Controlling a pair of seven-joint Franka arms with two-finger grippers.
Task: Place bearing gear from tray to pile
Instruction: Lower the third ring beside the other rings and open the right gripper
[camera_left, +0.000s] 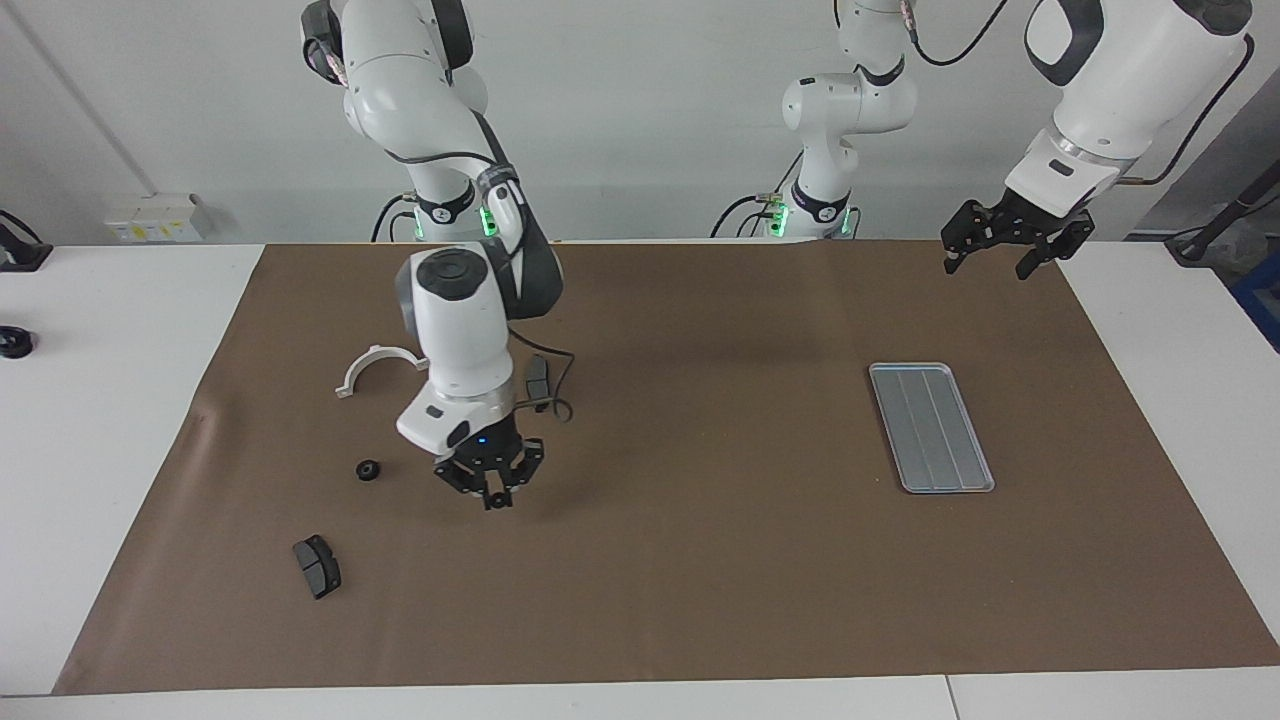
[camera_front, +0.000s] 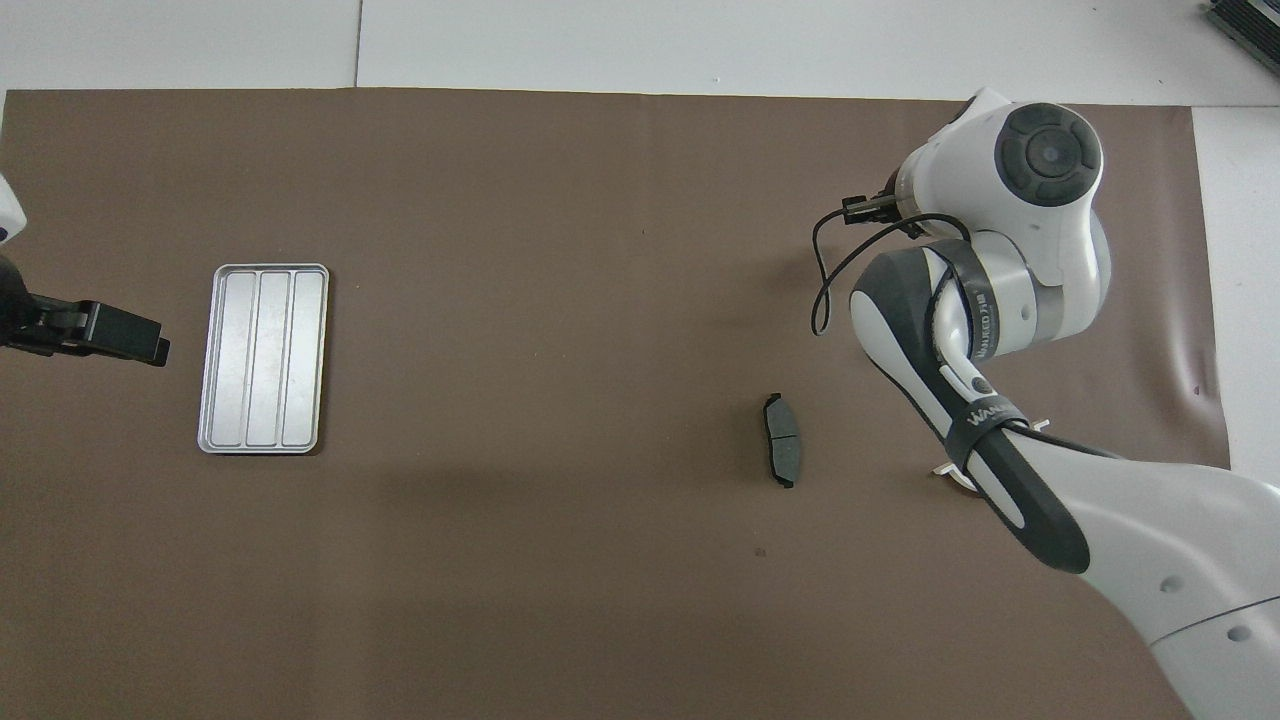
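Observation:
The silver grooved tray (camera_left: 930, 427) (camera_front: 263, 358) lies toward the left arm's end of the table with nothing in it. One black bearing gear (camera_left: 368, 469) rests on the brown mat toward the right arm's end. My right gripper (camera_left: 492, 497) is raised over the mat beside that gear, shut on a small black bearing gear at its fingertips. In the overhead view the right arm (camera_front: 1000, 260) covers the gears and its own gripper. My left gripper (camera_left: 986, 270) waits open and holding nothing, raised over the left arm's end of the mat, beside the tray.
A white half-ring bracket (camera_left: 375, 362) lies nearer the robots than the gear. One dark brake pad (camera_left: 317, 566) sits farther from the robots than the gear. Another brake pad (camera_left: 537, 372) (camera_front: 782, 453) lies close by the right arm's wrist.

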